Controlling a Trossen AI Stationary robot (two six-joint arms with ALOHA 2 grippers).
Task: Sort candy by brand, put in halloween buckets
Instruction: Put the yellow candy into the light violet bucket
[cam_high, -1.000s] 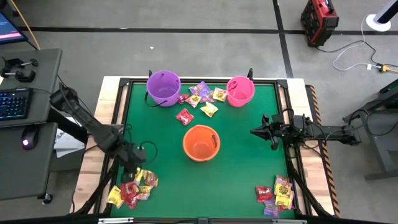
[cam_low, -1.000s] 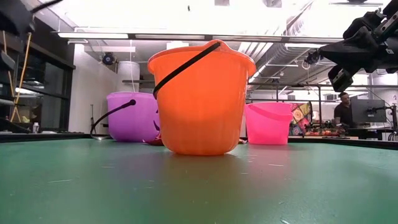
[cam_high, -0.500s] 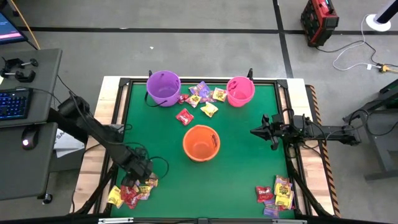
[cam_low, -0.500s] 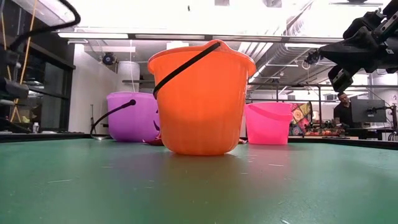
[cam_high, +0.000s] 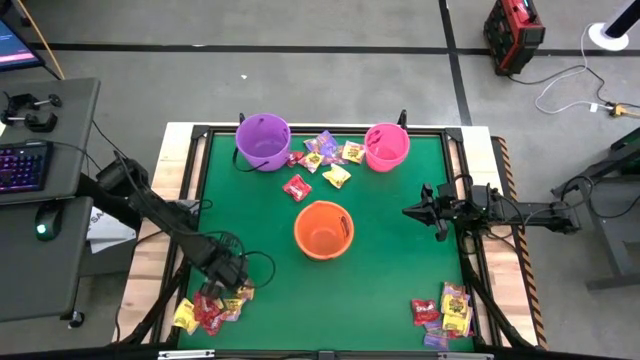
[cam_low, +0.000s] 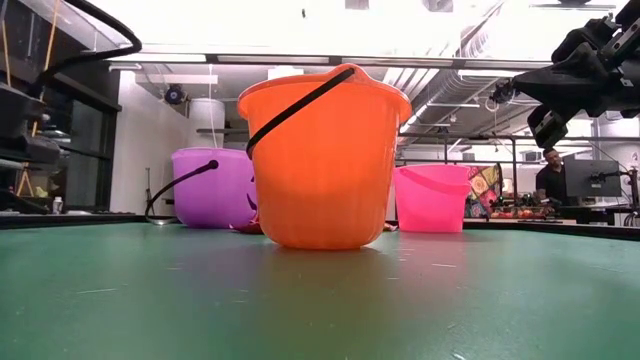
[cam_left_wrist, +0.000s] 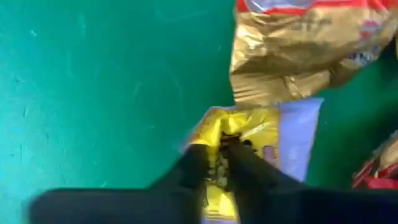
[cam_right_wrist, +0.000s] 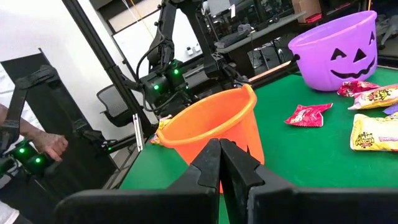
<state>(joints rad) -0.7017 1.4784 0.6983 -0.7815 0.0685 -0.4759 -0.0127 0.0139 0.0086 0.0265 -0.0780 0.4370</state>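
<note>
**Sorting barely started**

Pinching a yellow packet (cam_left_wrist: 239, 140) in the near-left candy pile (cam_high: 212, 305): left gripper (cam_high: 222, 285), fingers clenched on it. Right gripper (cam_high: 410, 211) idle, fingers together, right of orange bucket (cam_high: 323, 229). Buckets look empty; purple bucket (cam_high: 262, 140), pink bucket (cam_high: 386, 146); three piles unsorted.

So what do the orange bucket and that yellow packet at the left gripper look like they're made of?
Orange bucket: probably thin molded plastic, smooth and slightly glossy, glowing translucent against the lights, with a thin black handle. Yellow packet: looks like crinkly printed plastic film, judging by its wrinkles and sheen; the left gripper has closed on it.
</note>
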